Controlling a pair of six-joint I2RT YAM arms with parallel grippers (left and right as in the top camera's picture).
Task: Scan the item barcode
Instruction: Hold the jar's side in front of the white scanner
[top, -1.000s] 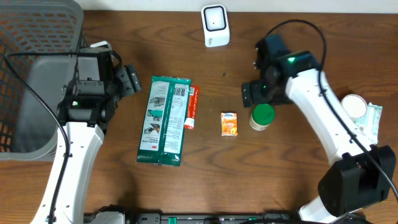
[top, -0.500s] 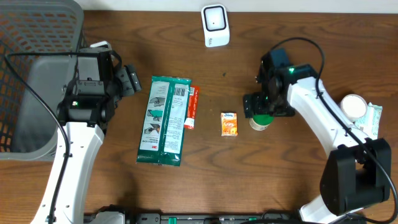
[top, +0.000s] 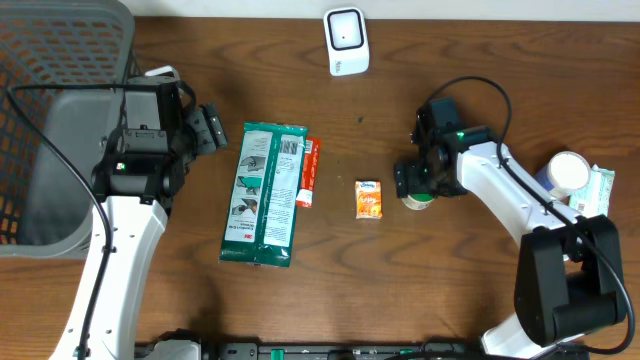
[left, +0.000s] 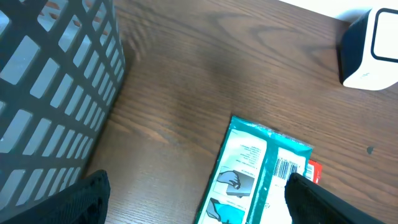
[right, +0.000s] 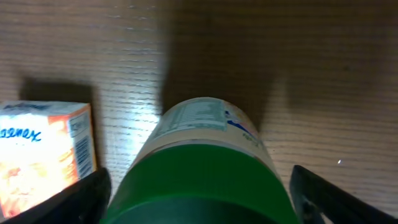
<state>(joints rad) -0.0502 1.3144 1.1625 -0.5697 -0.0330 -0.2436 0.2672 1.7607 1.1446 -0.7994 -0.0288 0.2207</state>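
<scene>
The right gripper (top: 415, 183) has been lowered around the green-capped bottle (right: 205, 180), centre right, jaws still unclamped. Pickup for scanning is judged near. The left gripper (left: 199, 198) is open, empty.

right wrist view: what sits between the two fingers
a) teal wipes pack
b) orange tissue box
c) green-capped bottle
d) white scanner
c: the green-capped bottle fills the gap between the fingers of the right gripper, while the orange box lies off to one side, outside them.
</scene>
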